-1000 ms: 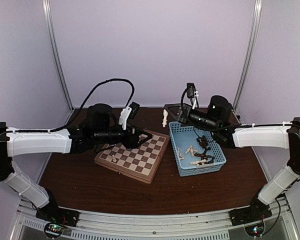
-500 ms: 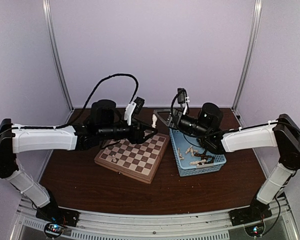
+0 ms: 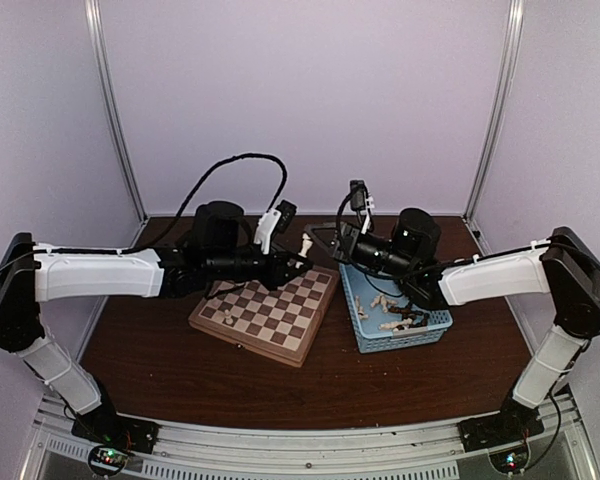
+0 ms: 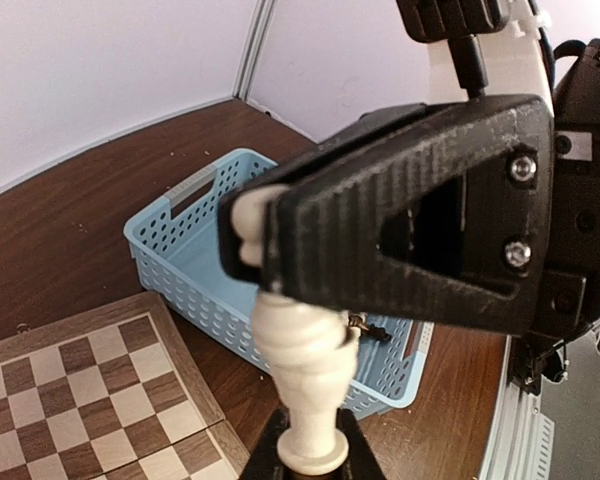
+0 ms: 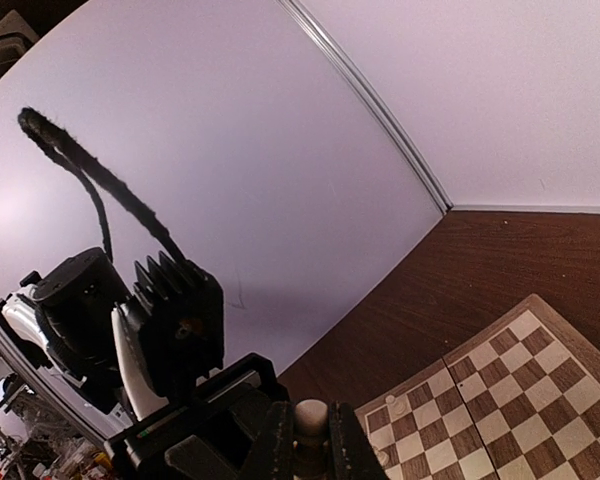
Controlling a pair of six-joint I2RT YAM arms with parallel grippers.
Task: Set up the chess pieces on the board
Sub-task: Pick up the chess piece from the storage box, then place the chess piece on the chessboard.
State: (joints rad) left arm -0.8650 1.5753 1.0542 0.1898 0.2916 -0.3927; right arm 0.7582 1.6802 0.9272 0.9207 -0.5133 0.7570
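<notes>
1. Here's the stage: a dark brown wooden worktop [image 3: 180, 385], pale lilac walls [image 3: 300, 100] on three sides, and silvery metal posts [image 3: 115, 110] rising at the back corners.
2. In the centre of the overhead view, the chessboard [image 3: 265, 318] lies flat on the worktop, turned a little askew. Just beside it on the right sits a light-blue perforated basket [image 3: 361, 318] with a jumble of cream and dark chess pieces [image 3: 392, 312] inside.
3. And the two arms meet just above the board's upper right corner in the frame! The left gripper [image 3: 296, 263] comes in from the left and the right gripper [image 3: 322, 240] from the right. One cream-white chess piece [image 3: 307, 243] hangs in the air between them, off the board.
4. The left wrist camera shows what the overhead one can't. The piece's round base is pinched between the left fingers at the bottom edge, while the right gripper's black ribbed fingers [image 4: 400, 230] clamp its top. Two grips, one piece!
5. That same view puts the basket behind the piece at centre left. A corner of the checkered board shows at lower left.
6. On the right wrist camera, the right fingers are pressed onto the piece's rounded end at bottom centre. Beyond them, the left arm's wrist and a black cable [image 5: 90, 170] stand against the lilac wall. The board shows at lower right.
</notes>
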